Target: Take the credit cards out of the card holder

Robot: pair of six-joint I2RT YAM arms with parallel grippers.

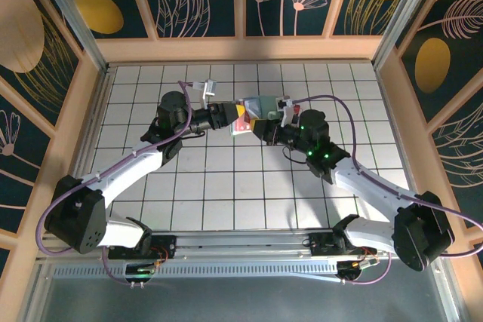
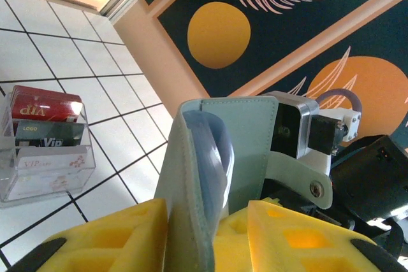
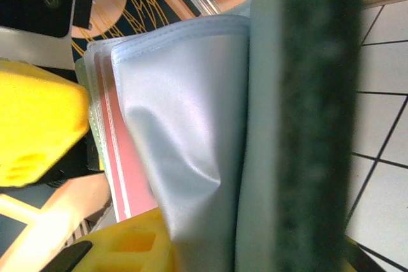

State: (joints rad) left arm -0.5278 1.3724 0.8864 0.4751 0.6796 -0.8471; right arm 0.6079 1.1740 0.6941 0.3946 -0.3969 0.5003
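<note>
The card holder [image 1: 259, 113], a grey-blue bifold wallet with stitched edges, is up off the tiled desk [image 1: 226, 186] over its far middle, standing on edge with its two panels spread open. Inside it, glossy clear sleeves [image 3: 185, 125] bulge outward. The long edge of a pinkish-red credit card [image 3: 127, 176] shows tucked between them.

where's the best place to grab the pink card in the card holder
Probably its exposed long edge: the pink card shows as a narrow strip past the clear sleeves of the card holder. Come from that open side, opposite the outer cover, pinch the strip across its flat faces and pull straight out.
</note>
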